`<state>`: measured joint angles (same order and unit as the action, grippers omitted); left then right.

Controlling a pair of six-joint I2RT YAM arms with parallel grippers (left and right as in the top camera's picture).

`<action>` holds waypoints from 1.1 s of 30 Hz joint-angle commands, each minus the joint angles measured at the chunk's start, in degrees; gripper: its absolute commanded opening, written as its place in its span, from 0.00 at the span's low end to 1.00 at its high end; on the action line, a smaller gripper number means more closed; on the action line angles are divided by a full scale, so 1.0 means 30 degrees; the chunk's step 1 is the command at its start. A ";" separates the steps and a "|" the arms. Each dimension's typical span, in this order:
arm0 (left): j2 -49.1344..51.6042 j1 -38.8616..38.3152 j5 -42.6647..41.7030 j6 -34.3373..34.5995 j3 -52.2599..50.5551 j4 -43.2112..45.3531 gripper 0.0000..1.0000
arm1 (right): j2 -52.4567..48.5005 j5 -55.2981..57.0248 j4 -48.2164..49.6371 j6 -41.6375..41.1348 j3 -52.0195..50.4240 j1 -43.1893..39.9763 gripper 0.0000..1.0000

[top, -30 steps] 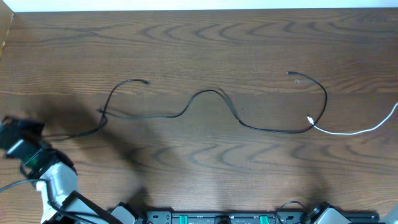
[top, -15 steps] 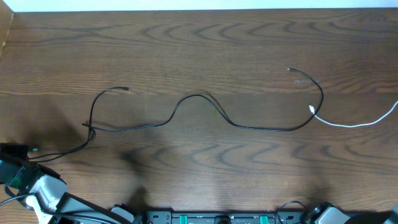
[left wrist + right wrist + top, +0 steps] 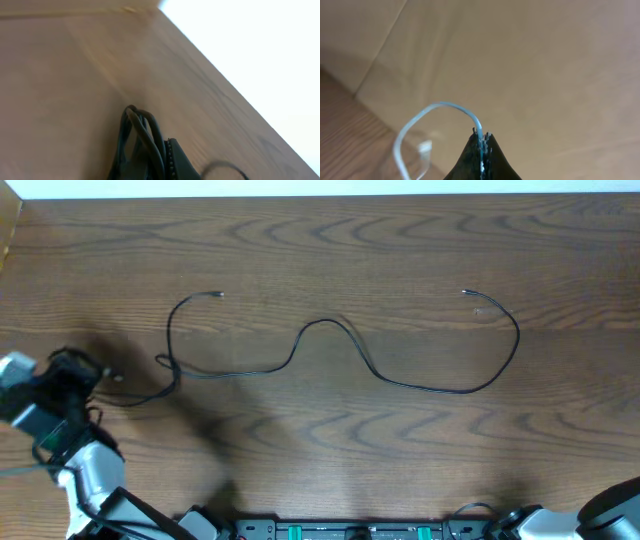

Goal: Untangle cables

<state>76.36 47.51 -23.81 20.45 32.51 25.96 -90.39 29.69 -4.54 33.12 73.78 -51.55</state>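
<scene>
Overhead, the left gripper [image 3: 88, 372] is held well above the wooden table [image 3: 400, 240] with its jaws closed, and a thin strand of the black cable [image 3: 330, 326] leaves its fingertips and sags away from it across the wood. A little way out from the tips that strand meets a small crossing of cord; whether it is a knot or only one strand lying over another cannot be told. From that crossing one part curls up and round into an open loop that ends in a small plug, and the other runs on, farther from the gripper, rising in a hump, dipping, then sweeping round in a wide hook to a second small plug at the far end, well apart from the left gripper. The left wrist view shows black cord bunched in a narrow upright loop right at the closed fingertips, pinched between them, with another bit of cord lying on the table just beyond. In the right wrist view the right gripper [image 3: 482, 145] is lifted off the table, its jaws pressed together on the white cable [image 3: 452, 106]. That cable rises from between the tips, arches over to one side and hangs down below them, its pale plug end dangling blurred near the gripper.
</scene>
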 commanded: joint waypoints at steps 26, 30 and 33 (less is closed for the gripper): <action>0.0204 -1.1701 -0.0918 -0.1464 0.0270 -0.1566 0.07 | -0.2018 -0.5537 -0.4401 -0.6193 0.0146 -0.0627 0.15; 0.0211 -1.2823 -0.0911 -0.1945 0.0270 -0.1559 0.08 | -0.2025 -0.5595 -0.4896 -0.6193 0.0138 -0.0627 0.33; 0.0211 -1.3435 -0.0911 -0.1945 0.0270 -0.1566 0.08 | -0.2025 -0.5661 -0.5180 -0.6200 0.0138 -0.0627 0.42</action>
<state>76.40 8.71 -25.63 16.01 32.51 21.17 -96.16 13.37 -19.66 15.05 73.78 -53.19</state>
